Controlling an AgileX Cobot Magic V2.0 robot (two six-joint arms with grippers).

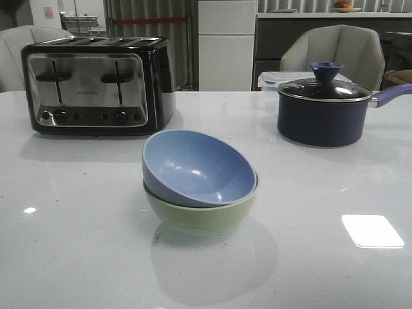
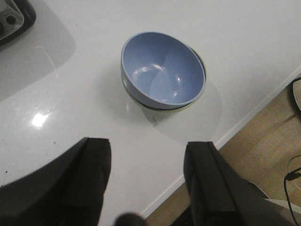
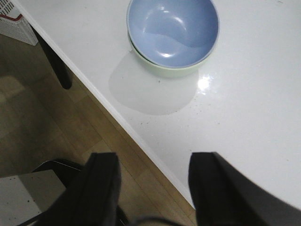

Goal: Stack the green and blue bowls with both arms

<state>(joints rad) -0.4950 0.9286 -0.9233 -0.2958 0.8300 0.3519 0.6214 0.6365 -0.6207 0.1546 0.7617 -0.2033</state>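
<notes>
The blue bowl [image 1: 196, 168] sits tilted inside the green bowl [image 1: 199, 217] in the middle of the white table. The stack also shows in the left wrist view, the blue bowl [image 2: 162, 69] over a thin green rim [image 2: 186, 107], and in the right wrist view, blue bowl [image 3: 173, 30] over green bowl [image 3: 164, 69]. My left gripper [image 2: 148, 153] is open and empty, raised over the table's front edge, apart from the bowls. My right gripper [image 3: 154, 162] is open and empty over the table's edge and the floor. Neither arm shows in the front view.
A black and chrome toaster [image 1: 96, 84] stands at the back left. A dark navy lidded pot [image 1: 325, 109] with a blue handle stands at the back right. The table's front edge [image 3: 117, 113] runs close under both grippers, with wooden floor [image 3: 42, 117] beyond.
</notes>
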